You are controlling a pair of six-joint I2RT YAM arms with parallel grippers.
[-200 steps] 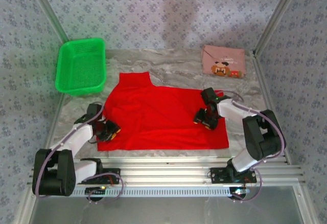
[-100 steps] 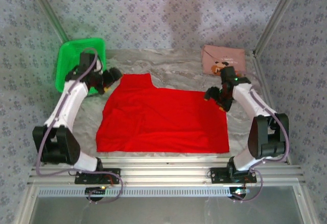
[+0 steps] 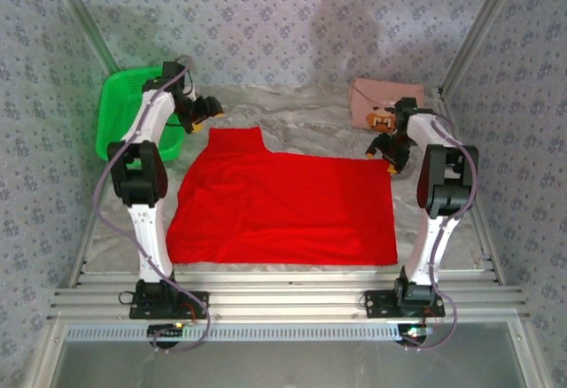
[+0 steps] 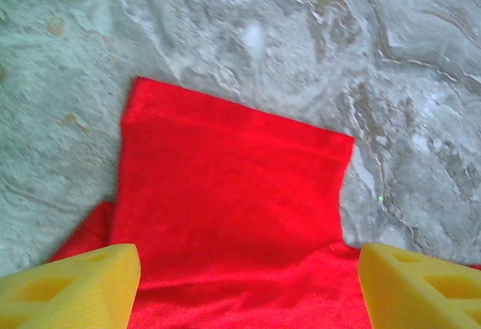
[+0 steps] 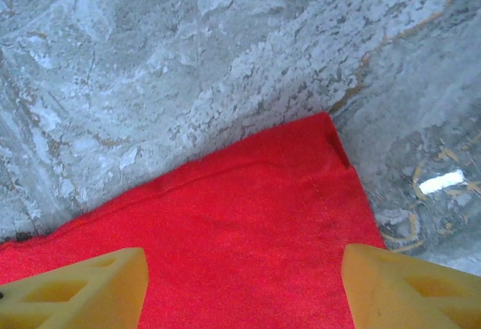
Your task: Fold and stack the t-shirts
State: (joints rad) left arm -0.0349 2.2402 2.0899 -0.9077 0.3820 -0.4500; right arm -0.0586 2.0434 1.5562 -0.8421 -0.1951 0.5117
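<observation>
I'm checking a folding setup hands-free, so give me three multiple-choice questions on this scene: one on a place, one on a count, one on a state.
1. The pink shirt lies: A at the table's far right; B at its near left; C at its centre.
2. Shirts in view: A one; B two; C three.
3. The red shirt is: A spread flat; B rolled up; C folded small.
Answers: 1 A, it sits by the far right corner. 2 B, one pink, one red. 3 A, it lies flat across the table's middle.
</observation>
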